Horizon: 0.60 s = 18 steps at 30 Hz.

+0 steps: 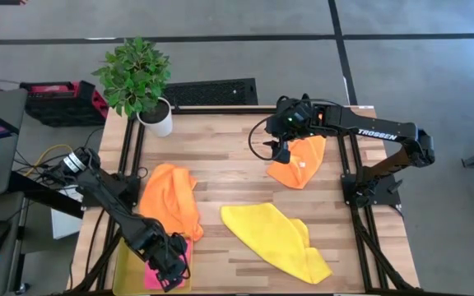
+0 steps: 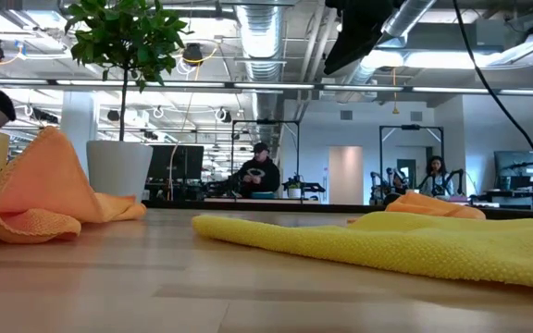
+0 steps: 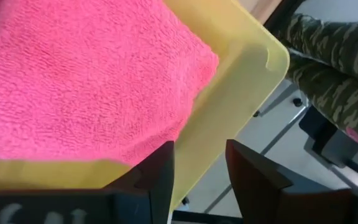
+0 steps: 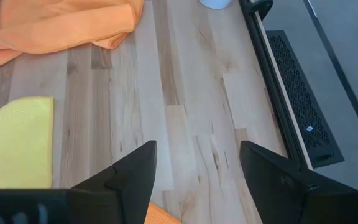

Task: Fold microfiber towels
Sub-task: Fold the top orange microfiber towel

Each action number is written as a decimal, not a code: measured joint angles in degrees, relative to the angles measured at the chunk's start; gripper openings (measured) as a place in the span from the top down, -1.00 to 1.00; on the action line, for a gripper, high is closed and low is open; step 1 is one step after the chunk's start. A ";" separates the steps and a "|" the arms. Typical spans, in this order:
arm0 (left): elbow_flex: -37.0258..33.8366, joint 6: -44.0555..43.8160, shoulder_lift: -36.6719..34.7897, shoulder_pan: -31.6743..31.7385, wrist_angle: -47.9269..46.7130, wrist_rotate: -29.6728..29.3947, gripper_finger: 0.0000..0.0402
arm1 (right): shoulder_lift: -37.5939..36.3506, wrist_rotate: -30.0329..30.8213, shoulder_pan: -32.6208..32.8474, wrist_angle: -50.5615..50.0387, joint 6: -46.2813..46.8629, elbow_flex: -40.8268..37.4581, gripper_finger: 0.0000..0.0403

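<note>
Plant pot (image 1: 156,117) – far corner | tray (image 1: 130,267) – under pink towel (image 1: 151,270)

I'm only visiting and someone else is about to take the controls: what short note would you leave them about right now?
Left claw: open, empty, over the pink towel lying in the yellow-green tray at the table's near left corner.
Right claw: open, empty, above the far-right orange towel.
Other orange towel: crumpled, left side.
Yellow towel: loose, front middle.
Done: pink one in the tray.
Left: both orange towels and the yellow one look unfolded.
</note>
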 joint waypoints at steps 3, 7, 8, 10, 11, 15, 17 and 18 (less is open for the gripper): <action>-0.02 0.00 -1.74 1.00 -0.89 -3.14 0.32 | 0.00 0.00 0.00 0.01 0.01 0.02 -0.27; -0.02 -0.18 -6.19 2.65 -4.74 -9.30 0.32 | -0.14 0.00 0.00 -0.14 0.00 0.00 -0.27; -0.02 -0.55 -7.51 3.06 -6.13 -11.14 0.32 | -0.24 0.00 0.00 -0.25 -0.01 0.00 -0.27; -0.02 -2.09 -10.38 3.71 -9.87 -15.27 0.32 | -0.31 -0.15 0.02 -0.33 -0.01 0.01 -0.27; -0.02 -3.01 -11.76 4.06 -11.97 -17.08 0.32 | -0.31 -0.15 0.02 -0.68 -0.01 0.02 -0.27; -0.02 -6.46 -16.36 5.76 -19.46 -21.67 0.32 | -1.33 -0.17 -0.01 -4.07 -0.04 0.02 -0.27; -0.02 -7.85 -17.88 6.65 -22.32 -23.00 0.32 | -1.93 -0.20 -0.40 -7.62 -0.02 -0.09 -0.27; -0.02 -8.37 -18.40 7.14 -23.58 -23.53 0.32 | -2.25 -0.32 -0.66 -9.06 0.16 -0.11 -0.27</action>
